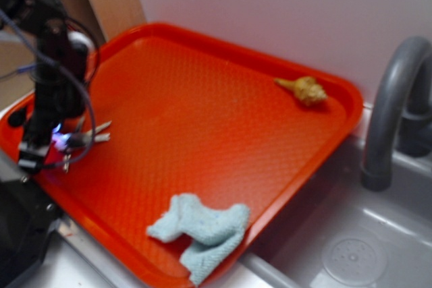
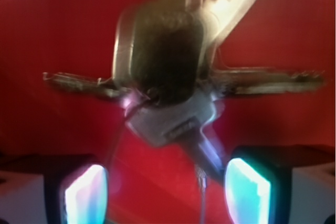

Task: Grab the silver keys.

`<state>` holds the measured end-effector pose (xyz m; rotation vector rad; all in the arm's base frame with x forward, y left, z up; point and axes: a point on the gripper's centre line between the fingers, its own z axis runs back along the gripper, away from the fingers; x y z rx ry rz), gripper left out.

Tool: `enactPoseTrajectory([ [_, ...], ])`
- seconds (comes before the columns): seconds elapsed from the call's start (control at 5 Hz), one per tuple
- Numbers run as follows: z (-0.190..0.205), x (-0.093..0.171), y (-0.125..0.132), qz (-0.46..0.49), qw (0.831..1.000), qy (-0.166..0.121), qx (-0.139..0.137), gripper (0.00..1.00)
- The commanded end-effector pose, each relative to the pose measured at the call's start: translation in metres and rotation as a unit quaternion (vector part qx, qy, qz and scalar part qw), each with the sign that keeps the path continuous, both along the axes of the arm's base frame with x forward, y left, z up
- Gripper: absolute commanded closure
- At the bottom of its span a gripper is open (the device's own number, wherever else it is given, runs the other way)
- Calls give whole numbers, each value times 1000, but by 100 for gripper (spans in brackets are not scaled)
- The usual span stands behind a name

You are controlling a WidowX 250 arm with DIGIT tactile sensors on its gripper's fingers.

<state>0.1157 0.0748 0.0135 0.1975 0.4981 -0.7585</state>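
Gripper [image 2: 165,190] over the silver keys [image 2: 168,72] at orange tray's [image 1: 202,112] left edge, jaws spread, keys probably not gripped

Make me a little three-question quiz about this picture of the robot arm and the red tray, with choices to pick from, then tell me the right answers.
1. Where on the tray is the seashell?
A. Near the far right corner
B. Under the cloth
C. Beside the arm

2. What colour is the cloth?
A. Yellow
B. Light blue
C. Black

3. How do the gripper fingers stand in the wrist view?
A. Clamped shut on the cloth
B. Apart, with the silver keys lying between and beyond them
C. Holding the seashell

Answers:
1 A: the seashell lies alone by the tray's far right rim.
2 B: the crumpled cloth at the tray's near edge is pale blue.
3 B: both fingertips sit wide apart with the keys between them.
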Motion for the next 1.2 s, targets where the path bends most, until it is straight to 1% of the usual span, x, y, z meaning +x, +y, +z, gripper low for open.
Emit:
enactPoseTrajectory([
  [0.0,3,0,1,34,998,-42,-16,100],
  [0.2,22,3,3,47,997,-62,-30,100],
  [0.4,50,12,8,71,994,-85,-20,100],
  [0.6,65,25,15,87,991,-98,-24,100],
  [0.8,64,28,20,98,991,-91,-15,100],
  [1.0,68,34,17,93,991,-95,-15,100],
])
